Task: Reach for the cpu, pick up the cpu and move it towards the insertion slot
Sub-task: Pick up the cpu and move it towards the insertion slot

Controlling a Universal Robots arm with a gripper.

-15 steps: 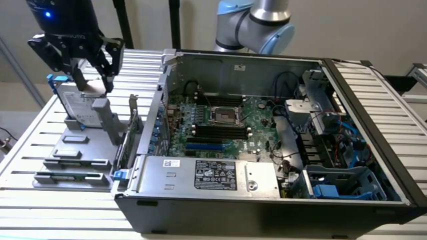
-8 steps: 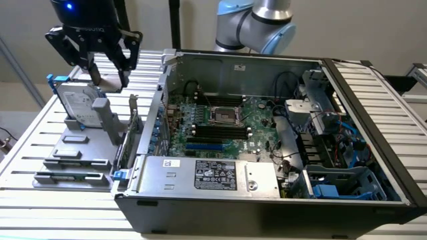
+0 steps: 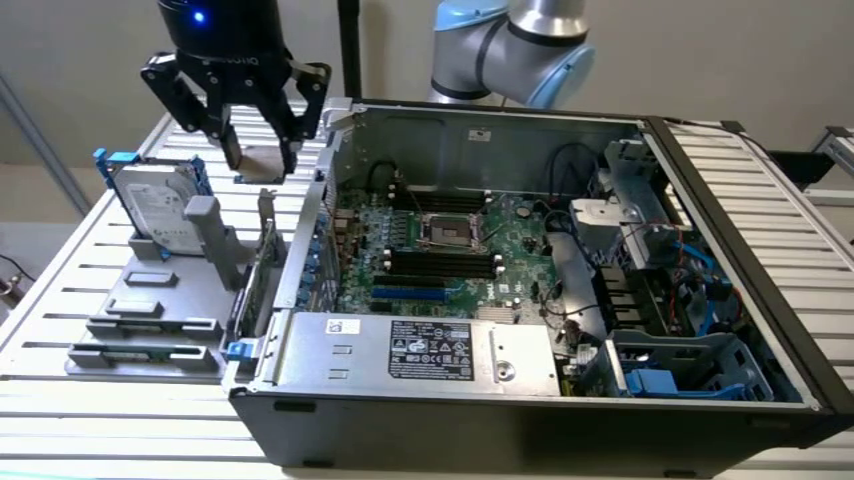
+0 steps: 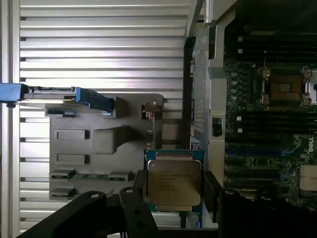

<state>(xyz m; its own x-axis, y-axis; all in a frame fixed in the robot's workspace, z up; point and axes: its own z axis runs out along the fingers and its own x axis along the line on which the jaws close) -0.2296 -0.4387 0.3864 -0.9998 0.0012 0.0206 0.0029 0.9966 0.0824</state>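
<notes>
I have the cpu [image 4: 173, 183] pinched between the two fingers of the tool [image 3: 262, 158], which sits in the upper left of the exterior frame, lifted clear of the grey parts holder [image 3: 160, 300] on the slatted tabletop [image 3: 80, 250]. In the exterior view the chip [image 3: 262, 160] hangs as a small pale square between the fingertips, above and just to the exterior view's right of the hard drive [image 3: 154, 205] standing upright in its blue rails. In the wrist view the chip's silver lid faces the camera, held square, with a dark finger [image 4: 212, 191] against one of its edges.

So I judge the reach and the pick-up done, and the carry toward the insertion slot [image 3: 451, 232] is the step in hand. The slot sits on the motherboard inside the open computer case [image 3: 534, 400], near the centre of the exterior frame, well apart from the tool; in the wrist view the slot [image 4: 285, 89] shows at the right edge, upper half.

The case's side wall [image 3: 327, 170] stands between chip and socket, so the carry calls for keeping enough height to clear it, and for holding the chip level with the grip firm.
</notes>
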